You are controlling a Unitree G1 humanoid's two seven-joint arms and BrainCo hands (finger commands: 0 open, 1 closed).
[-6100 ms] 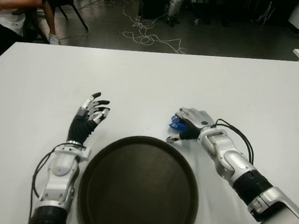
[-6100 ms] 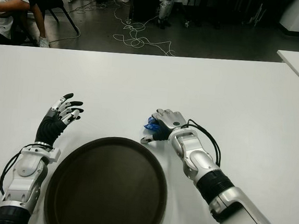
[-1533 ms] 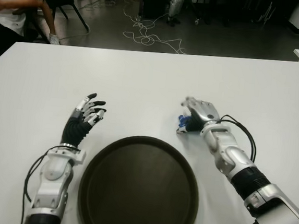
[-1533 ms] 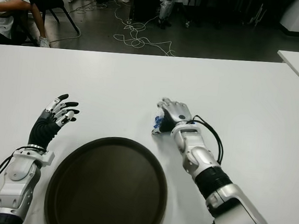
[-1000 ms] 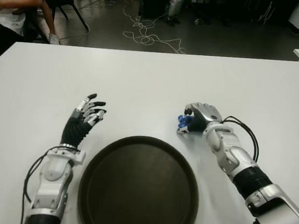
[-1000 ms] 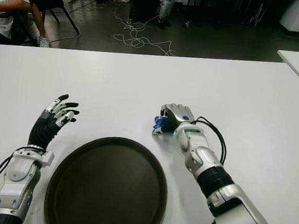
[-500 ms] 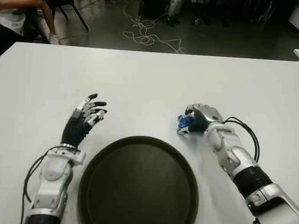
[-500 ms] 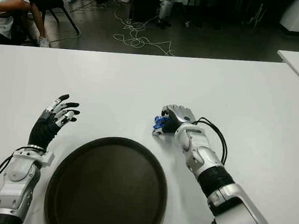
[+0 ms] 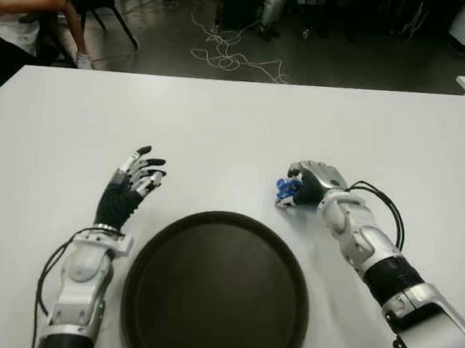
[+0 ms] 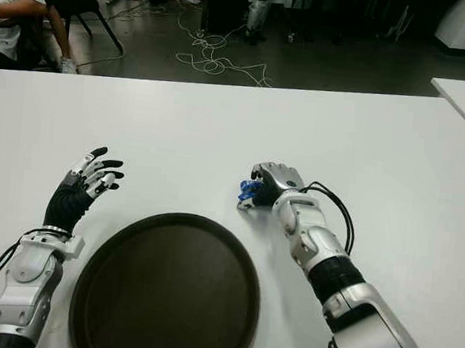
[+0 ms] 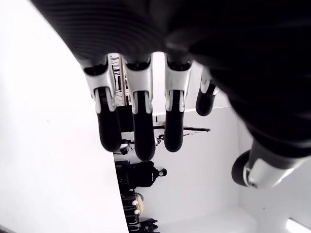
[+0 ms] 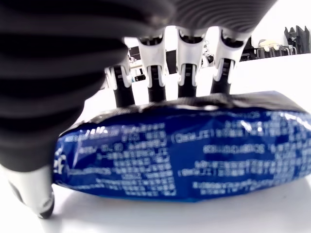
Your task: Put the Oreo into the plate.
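Grip: while the right hand (image 9: 309,181) curls over it, the fingers (image 12: 187,73) clamp the blue Oreo pack (image 12: 184,148), thumb underneath.
Pack: in the grasp, low at the white table (image 9: 245,118), not yet carried.
Advice: lift cleanly, keep the wrap tight, swing toward the robot's left and nearer.
Plate (image 9: 216,291): dark, round, nothing in it, near the fingers.
Left hand (image 9: 130,183): fingers spread, holding nothing, beyond the plate's left rim.

The Oreo (image 12: 184,155) packet is glossy crinkled blue foil; the plate (image 9: 216,291) looks smooth, dark and faintly sheened; the tabletop (image 9: 237,125) is smooth matt white.
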